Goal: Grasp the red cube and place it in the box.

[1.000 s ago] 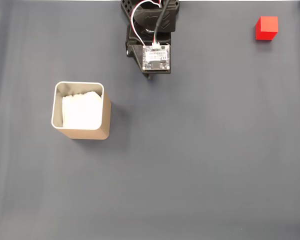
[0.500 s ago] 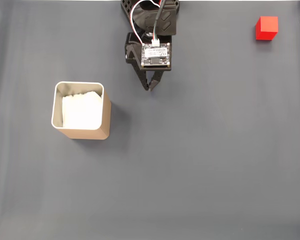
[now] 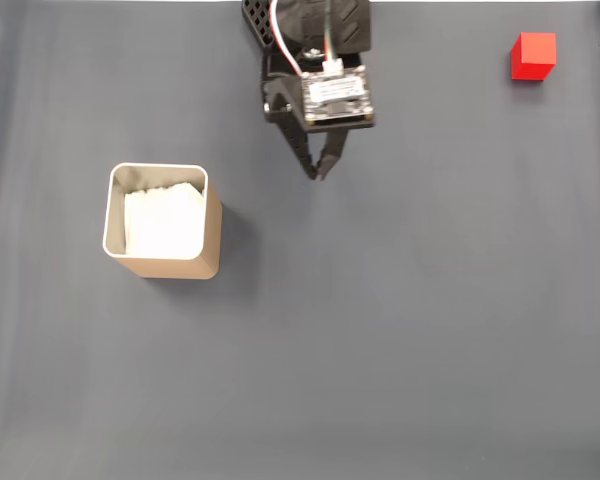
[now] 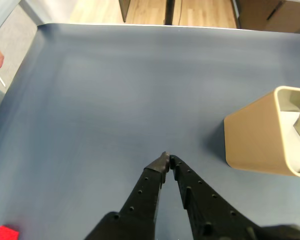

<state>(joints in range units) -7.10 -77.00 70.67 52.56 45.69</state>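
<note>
The bench [image 3: 400, 330] is lying under a smooth dark grey-blue mat that is taking up nearly everything in the fixed view; beyond its far edge, in the wrist view, a strip of pale wooden floor is showing, and at the left edge what looks like part of a hand.

The box [image 3: 162, 222] is sitting at the left of the fixed view, tan-walled with a pale rim and white padding inside, open at the top and well apart from the arm.

The arm is reaching in from the far edge at top centre, and its gripper [image 3: 319, 172] is hanging above bare mat with the fingers pressed together at the tips, holding nothing; the wrist view is showing the same closed point [image 4: 166, 161].

The red cube [image 3: 533, 55] is resting in the far right corner of the fixed view, well apart from the gripper and the box. It looks light and stiff, with matte flat faces that should not be slippery, so I judge that pinching two opposite side faces near the middle would be holding it squarely.
</note>
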